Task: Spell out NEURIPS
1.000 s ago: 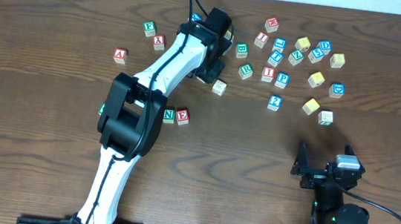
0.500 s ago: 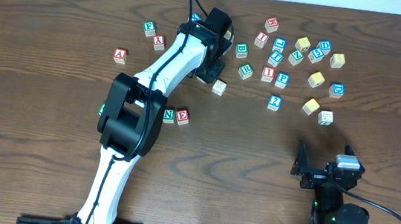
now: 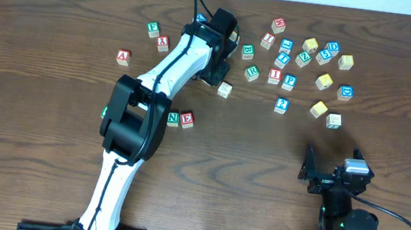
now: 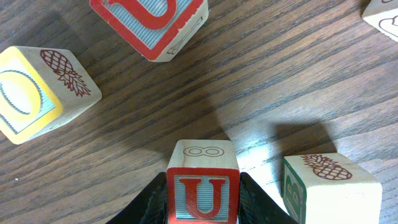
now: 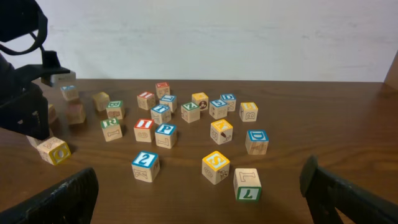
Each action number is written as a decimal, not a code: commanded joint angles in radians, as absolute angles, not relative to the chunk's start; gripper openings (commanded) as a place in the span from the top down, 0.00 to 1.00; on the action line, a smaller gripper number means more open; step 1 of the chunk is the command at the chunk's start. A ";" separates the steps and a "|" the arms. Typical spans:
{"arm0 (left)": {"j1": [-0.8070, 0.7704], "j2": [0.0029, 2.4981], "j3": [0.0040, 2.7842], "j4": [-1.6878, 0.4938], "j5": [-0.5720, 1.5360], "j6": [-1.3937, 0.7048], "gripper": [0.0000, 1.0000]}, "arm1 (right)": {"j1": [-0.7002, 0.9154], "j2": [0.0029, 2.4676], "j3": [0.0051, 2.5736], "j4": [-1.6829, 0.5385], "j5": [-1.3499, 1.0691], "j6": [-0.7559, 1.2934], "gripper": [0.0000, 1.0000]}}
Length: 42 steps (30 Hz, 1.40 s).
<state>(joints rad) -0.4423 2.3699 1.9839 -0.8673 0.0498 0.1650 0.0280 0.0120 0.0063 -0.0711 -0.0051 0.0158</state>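
Left gripper (image 4: 202, 202) clamps the U cube (image 4: 202, 177) just beyond the middle of the tabletop (image 3: 33, 150); right gripper (image 5: 200, 196) hangs wide open. Nothing on the table has moved since a second ago.

Wooden cube with a red border (image 4: 202, 196): red U on the facing side, outlined 8 on top. Yellow-faced wooden cube (image 4: 37, 93): O or zero. At the middle of the tabletop (image 3: 262, 159), green-lettered wooden cube (image 3: 173, 117) reads N; touching it, red-lettered wooden cube (image 3: 187, 118) reads E. Toward the far right corner: red-framed wooden cube (image 5: 143, 126), I; blue-framed wooden cube (image 5: 165, 132), P; blue-topped wooden cube (image 5: 145, 160), 2; yellow-topped wooden cube (image 5: 216, 162), S; blue-edged wooden cube (image 5: 256, 137), D.
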 commanded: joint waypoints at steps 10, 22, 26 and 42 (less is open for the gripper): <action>-0.443 2.396 2.000 -0.874 0.041 0.171 0.70 | 0.020 0.007 0.006 -0.076 -0.007 0.029 0.01; -0.443 2.396 2.000 -0.874 0.037 0.171 0.74 | 0.020 0.007 0.006 -0.076 -0.007 0.029 0.01; -0.443 2.395 2.001 -0.874 0.037 0.171 0.78 | 0.020 0.007 0.006 -0.076 -0.007 0.029 0.01; -0.443 2.300 2.004 -0.874 0.007 0.152 0.81 | 0.020 0.007 0.006 -0.076 -0.006 0.029 0.01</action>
